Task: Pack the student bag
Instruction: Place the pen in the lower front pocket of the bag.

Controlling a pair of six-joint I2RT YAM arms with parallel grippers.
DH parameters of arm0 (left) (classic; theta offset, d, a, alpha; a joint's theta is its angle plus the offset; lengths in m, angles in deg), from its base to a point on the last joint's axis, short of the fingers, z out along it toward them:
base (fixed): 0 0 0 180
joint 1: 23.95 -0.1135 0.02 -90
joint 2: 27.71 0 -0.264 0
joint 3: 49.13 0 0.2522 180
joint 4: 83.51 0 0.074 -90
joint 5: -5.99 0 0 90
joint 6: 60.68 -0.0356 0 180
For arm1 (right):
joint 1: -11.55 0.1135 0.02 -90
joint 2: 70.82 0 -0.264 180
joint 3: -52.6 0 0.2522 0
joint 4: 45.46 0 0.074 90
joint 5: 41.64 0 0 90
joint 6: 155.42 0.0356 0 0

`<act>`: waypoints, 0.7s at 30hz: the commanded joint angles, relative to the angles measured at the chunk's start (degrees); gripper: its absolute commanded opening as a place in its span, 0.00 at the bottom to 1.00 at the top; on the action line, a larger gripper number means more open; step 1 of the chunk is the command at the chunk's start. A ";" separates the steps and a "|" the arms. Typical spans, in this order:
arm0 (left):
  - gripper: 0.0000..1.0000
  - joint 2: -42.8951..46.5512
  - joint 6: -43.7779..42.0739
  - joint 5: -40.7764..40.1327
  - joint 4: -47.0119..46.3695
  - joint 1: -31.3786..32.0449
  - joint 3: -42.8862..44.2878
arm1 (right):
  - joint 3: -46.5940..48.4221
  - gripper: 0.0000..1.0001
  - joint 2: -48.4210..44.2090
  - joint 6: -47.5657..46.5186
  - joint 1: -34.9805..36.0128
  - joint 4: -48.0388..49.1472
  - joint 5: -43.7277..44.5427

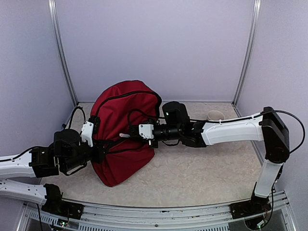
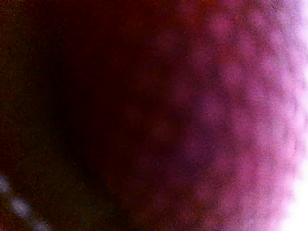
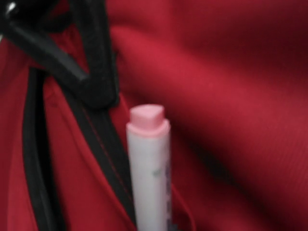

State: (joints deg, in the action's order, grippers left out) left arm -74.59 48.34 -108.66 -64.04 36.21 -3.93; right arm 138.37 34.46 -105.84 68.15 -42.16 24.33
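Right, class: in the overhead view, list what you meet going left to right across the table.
Left arm → bag → right wrist → small white thing → right elbow. The right gripper and its pen overlap the bag, so they are left out.

Left gripper (image 1: 93,128) opposite right gripper (image 1: 131,134)

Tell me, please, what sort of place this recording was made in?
Probably a robotics lab test cell rather than a home: plain lilac wall panels held by aluminium posts enclose a speckled beige table, and a left arm and right arm are mounted on a metal rail at its near edge.
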 commanded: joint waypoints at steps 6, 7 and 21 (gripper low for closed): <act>0.18 0.47 -1.19 1.84 -3.08 0.04 2.64 | -1.96 0.00 0.00 -12.95 -1.22 -8.03 11.03; 0.18 0.47 -1.33 1.98 -3.06 0.04 2.78 | -1.88 0.00 0.24 -13.47 -1.22 -8.89 13.18; 0.18 0.64 -1.36 2.40 -2.57 0.04 3.27 | -2.26 0.22 -2.74 -14.59 0.41 -11.46 27.68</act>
State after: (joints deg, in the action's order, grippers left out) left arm -74.67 47.45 -108.29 -64.02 36.12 -3.77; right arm 136.79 34.37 -120.31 68.57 -51.21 45.20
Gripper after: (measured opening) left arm 0.186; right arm 0.189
